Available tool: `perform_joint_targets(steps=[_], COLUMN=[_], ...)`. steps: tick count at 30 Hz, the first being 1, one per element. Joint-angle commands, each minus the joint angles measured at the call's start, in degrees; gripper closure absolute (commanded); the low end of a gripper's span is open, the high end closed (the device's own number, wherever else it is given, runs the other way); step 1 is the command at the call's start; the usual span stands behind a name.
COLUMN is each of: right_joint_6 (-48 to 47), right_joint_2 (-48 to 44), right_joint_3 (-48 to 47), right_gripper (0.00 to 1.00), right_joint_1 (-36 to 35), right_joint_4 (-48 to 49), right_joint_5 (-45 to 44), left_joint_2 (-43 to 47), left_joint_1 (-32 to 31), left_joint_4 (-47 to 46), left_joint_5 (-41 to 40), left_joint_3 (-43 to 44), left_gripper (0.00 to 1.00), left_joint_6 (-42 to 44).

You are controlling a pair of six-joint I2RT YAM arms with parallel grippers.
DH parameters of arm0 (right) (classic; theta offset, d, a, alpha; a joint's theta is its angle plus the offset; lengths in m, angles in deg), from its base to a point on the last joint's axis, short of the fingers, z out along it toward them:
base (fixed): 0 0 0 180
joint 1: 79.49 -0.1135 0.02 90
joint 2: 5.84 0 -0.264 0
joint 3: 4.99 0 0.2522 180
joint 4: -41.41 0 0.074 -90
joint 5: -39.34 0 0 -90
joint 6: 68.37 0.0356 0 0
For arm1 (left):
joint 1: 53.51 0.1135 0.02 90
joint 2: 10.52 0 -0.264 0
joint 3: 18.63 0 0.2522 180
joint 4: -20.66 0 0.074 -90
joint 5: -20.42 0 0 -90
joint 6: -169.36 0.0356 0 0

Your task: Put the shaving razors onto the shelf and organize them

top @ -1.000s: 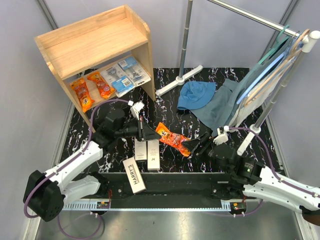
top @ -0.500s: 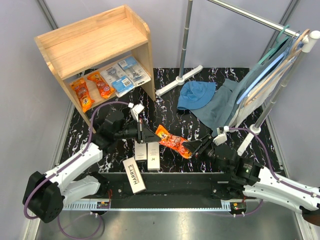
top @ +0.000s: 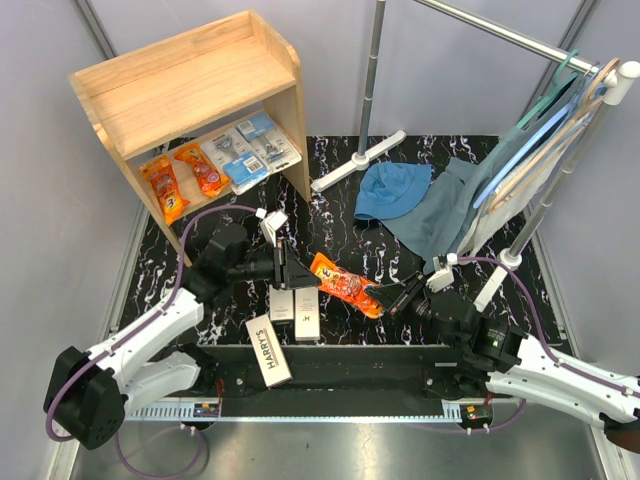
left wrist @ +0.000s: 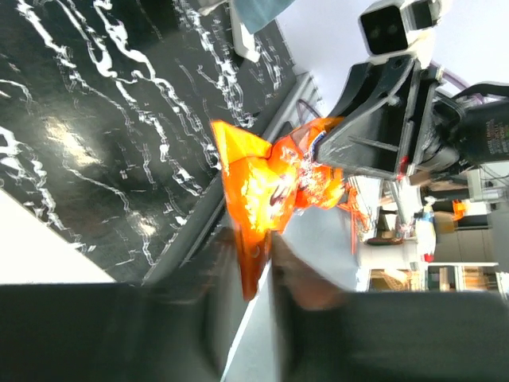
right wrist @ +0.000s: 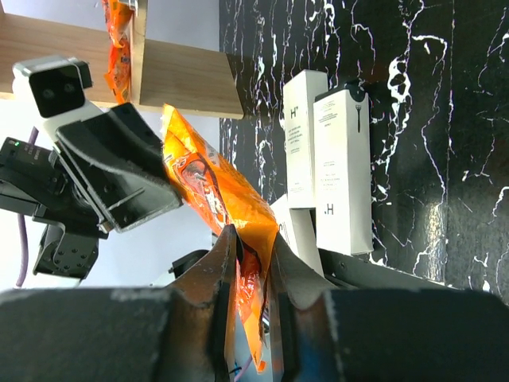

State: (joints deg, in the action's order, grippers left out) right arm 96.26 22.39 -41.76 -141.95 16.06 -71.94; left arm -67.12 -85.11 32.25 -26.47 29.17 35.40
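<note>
Right gripper (right wrist: 250, 240) is pinching one end of orange pack (top: 345, 283), holding it off table (top: 340, 215). Left gripper (left wrist: 264, 248) is straddling the other end; its view is blurring, so I cannot tell if it is clamping. Shelf (top: 190, 85) is standing well apart.

The orange pack (right wrist: 215, 199) pinched between the jaws of the right gripper (right wrist: 250, 239) is shiny, crinkled film that throws bright glints. Those fingers are dark, matt plastic with a lightly scuffed look. At the pack's far end, the left gripper (top: 298, 272) is the same matt black plastic. Beside the jaws lie two white boxes (right wrist: 330, 167) of smooth, matt card. Beneath the jaws the tabletop (right wrist: 445, 119) is glossy black with white marble veining. Well beyond them, the shelf (top: 190, 85) is pale matt wood with its grain showing, the cloths (top: 395, 190) are soft blue fabric, and the rack pole (top: 372, 75) is dull grey metal.
</note>
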Motion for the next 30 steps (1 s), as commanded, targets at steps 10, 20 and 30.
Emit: perform_joint_targets(steps=[10,20,30], right_joint_6=[-0.8,-0.7,-4.4], right_joint_2=[-1.1,-0.3,6.9], right_joint_3=[0.2,0.0,-4.4], right_gripper=[0.91,0.91,0.91], right_joint_1=[0.2,0.2,0.3], right_joint_4=[2.2,2.0,2.8], right_joint_5=[-0.7,-0.6,1.3], left_joint_2=[2.4,6.1,11.2], left_joint_1=[0.2,0.2,0.2], left_joint_4=[17.8,45.6,60.4], left_joint_5=[-10.5,-35.0,-61.4], left_joint_3=[8.6,27.4,42.6], left_gripper=[0.19,0.03,0.01], left_joint_6=[11.0,20.8,24.5])
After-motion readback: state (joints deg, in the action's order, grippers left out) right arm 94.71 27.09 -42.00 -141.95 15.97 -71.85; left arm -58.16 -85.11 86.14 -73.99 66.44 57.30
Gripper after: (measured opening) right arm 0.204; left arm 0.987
